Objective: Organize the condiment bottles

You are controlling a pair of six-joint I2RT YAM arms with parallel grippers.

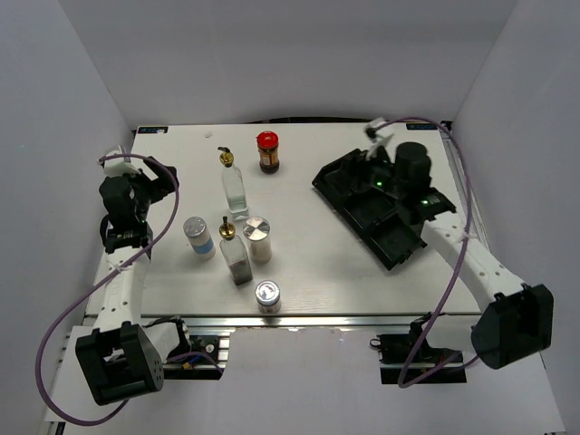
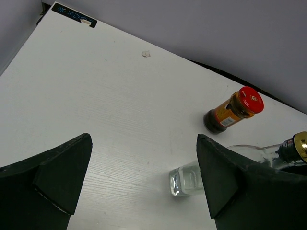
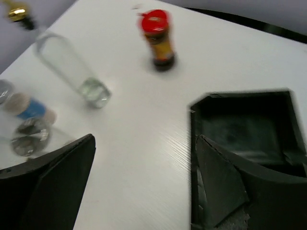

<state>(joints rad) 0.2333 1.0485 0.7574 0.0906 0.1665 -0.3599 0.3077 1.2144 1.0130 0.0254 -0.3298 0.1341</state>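
Note:
Six condiment bottles stand on the white table. The red-lidded dark jar [image 1: 267, 151] is at the back. A clear glass bottle with a gold pourer [image 1: 234, 187] stands near it. A second pourer bottle [image 1: 236, 255], a blue-labelled shaker [image 1: 199, 238] and two silver-lidded shakers [image 1: 258, 239] [image 1: 267, 295] cluster nearer the front. My left gripper [image 1: 159, 180] is open and empty, left of the bottles. In its wrist view [image 2: 144, 184] the clear bottle [image 2: 189, 179] and red-lidded jar [image 2: 234, 110] lie ahead. My right gripper [image 1: 367, 169] is open and empty over the tray's left edge [image 3: 144, 187].
The black compartmented tray [image 1: 390, 227] lies slanted at the right of the table and shows in the right wrist view [image 3: 249, 120]. The right wrist view is blurred and also shows the red-lidded jar [image 3: 158, 38], the clear bottle [image 3: 72, 67] and the blue-labelled shaker [image 3: 29, 108].

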